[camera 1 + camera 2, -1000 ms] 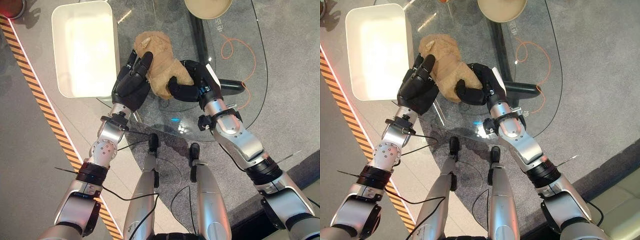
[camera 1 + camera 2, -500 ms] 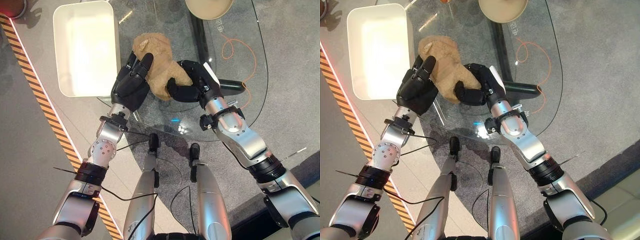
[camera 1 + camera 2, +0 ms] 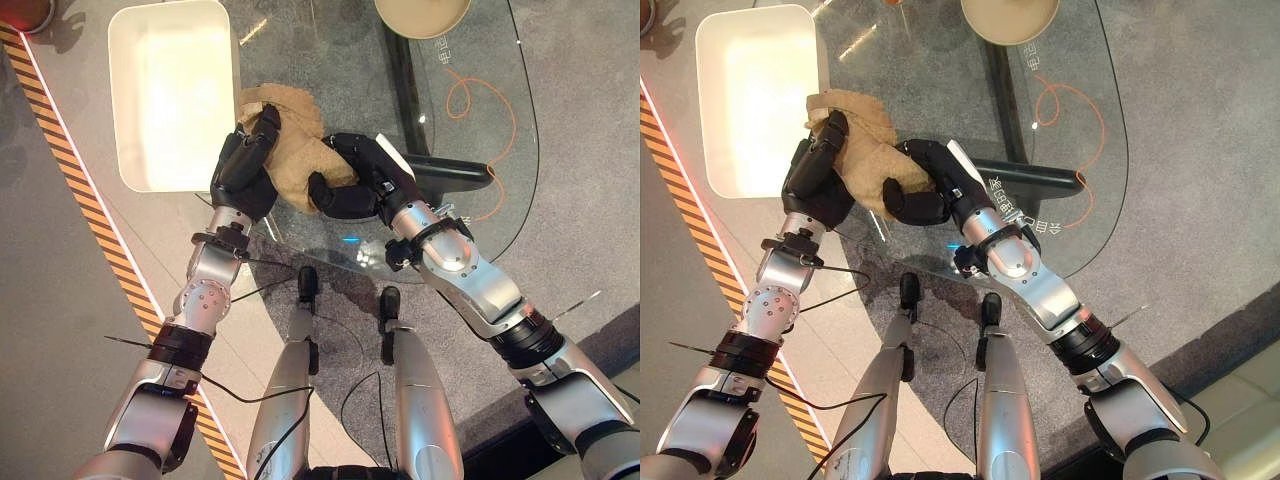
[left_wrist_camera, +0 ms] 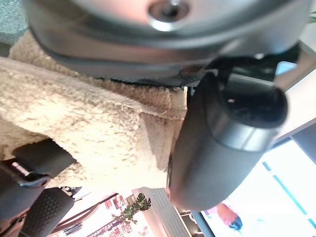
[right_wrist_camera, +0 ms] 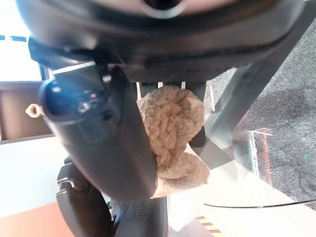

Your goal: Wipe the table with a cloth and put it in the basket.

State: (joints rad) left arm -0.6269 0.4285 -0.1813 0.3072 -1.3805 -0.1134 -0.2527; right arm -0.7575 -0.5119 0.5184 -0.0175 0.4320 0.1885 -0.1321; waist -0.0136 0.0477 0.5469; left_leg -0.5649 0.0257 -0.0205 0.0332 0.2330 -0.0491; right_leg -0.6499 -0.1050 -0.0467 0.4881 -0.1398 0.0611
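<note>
Both hands hold the tan cloth (image 3: pixel 288 142) between them, bunched up over the near left part of the glass table (image 3: pixel 470 120), just beside the white basket (image 3: pixel 172 95). The left hand (image 3: pixel 243 165) grasps the left side of the cloth with curled fingers, close to the basket's right wall. The right hand (image 3: pixel 352 180) clenches around the right side of the cloth. A beige bowl (image 3: pixel 420 14) stands at the far edge of the table, and an orange cable (image 3: pixel 480 100) lies under the glass.
</note>
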